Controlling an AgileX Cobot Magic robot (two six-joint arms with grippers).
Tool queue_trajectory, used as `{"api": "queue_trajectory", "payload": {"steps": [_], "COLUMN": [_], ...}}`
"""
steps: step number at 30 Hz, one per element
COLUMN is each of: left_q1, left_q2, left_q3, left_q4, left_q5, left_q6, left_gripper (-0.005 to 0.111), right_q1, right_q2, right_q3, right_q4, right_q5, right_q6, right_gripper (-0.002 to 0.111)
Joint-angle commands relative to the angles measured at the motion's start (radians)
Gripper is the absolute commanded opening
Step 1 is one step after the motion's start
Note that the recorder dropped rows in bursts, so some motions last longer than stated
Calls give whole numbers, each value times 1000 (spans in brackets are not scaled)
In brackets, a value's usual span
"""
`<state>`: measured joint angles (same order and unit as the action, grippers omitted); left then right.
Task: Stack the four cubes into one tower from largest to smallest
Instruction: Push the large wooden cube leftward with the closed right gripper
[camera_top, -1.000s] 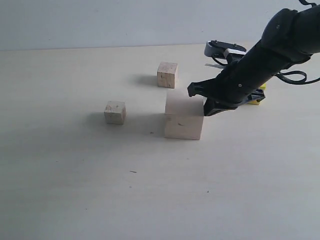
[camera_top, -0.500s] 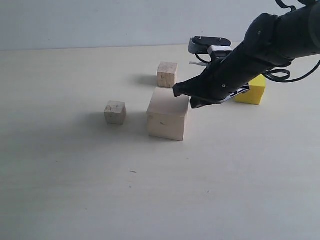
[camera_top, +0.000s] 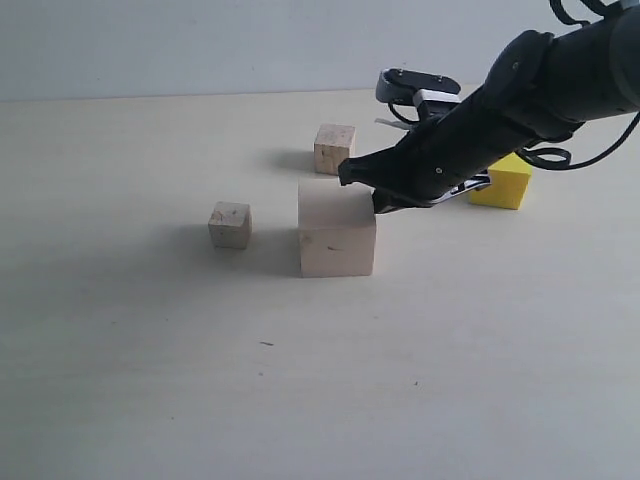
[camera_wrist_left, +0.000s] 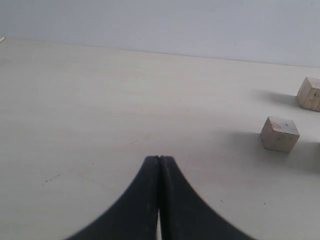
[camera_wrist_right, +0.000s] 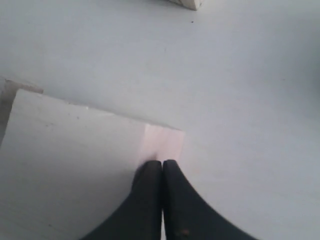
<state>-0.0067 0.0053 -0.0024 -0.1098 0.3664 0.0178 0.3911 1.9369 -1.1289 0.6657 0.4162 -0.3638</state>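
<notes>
Exterior view: the right gripper (camera_top: 362, 188) reaches across the table (camera_top: 150, 380) and sits low against the upper back edge of the large pale wooden cube (camera_top: 337, 228). The cube stands flat near the middle of the scene. The yellow cube (camera_top: 503, 182) waits behind the arm, well apart from the big block. The near small wooden cube (camera_top: 230, 225) sits off to the large cube's other side, and the far small wooden cube (camera_top: 334, 149) stands just behind it. Nothing is stacked yet, and all four cubes rest on the table. The low contact looks like a nudge to square up the tower's base, not a grasp.

Left wrist view: the left gripper (camera_wrist_left: 159, 165) hangs over bare table (camera_wrist_left: 75, 100), its fingers pressed together with nothing between them. It appears parked clear of the work. Both small wooden cubes, the near one (camera_wrist_left: 280, 134) and the far one (camera_wrist_left: 310, 93), lie ahead of it and apart from each other.

Right wrist view: the right gripper (camera_wrist_right: 161, 170) shows its fingers closed tip to tip, holding nothing. The tips touch a side face of the large pale wooden cube (camera_wrist_right: 75, 150) close to one corner. Closed fingers make a blunt pusher, which suits shifting a block perhaps too wide to pinch easily. A sliver of one small cube (camera_wrist_right: 187, 4) shows at the frame's edge.
</notes>
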Motion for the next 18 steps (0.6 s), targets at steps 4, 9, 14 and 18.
{"api": "queue_trajectory", "payload": {"steps": [4, 9, 14, 18], "left_q1": [-6, -6, -6, -6], "left_q2": [-5, -5, -5, -5], "left_q3": [2, 2, 2, 2], "left_q4": [4, 4, 4, 4], "left_q5": [-9, -9, -9, -9], "left_q6": [4, 4, 4, 4], "left_gripper": [0, 0, 0, 0], "right_q1": [29, 63, 63, 63], "right_q2": [2, 2, 2, 2], "right_q3": [-7, -7, -7, -7], "right_q4": [23, 23, 39, 39], "right_q5": [27, 4, 0, 6], "right_q6": [-11, -9, 14, 14], "right_gripper": [0, 0, 0, 0]}}
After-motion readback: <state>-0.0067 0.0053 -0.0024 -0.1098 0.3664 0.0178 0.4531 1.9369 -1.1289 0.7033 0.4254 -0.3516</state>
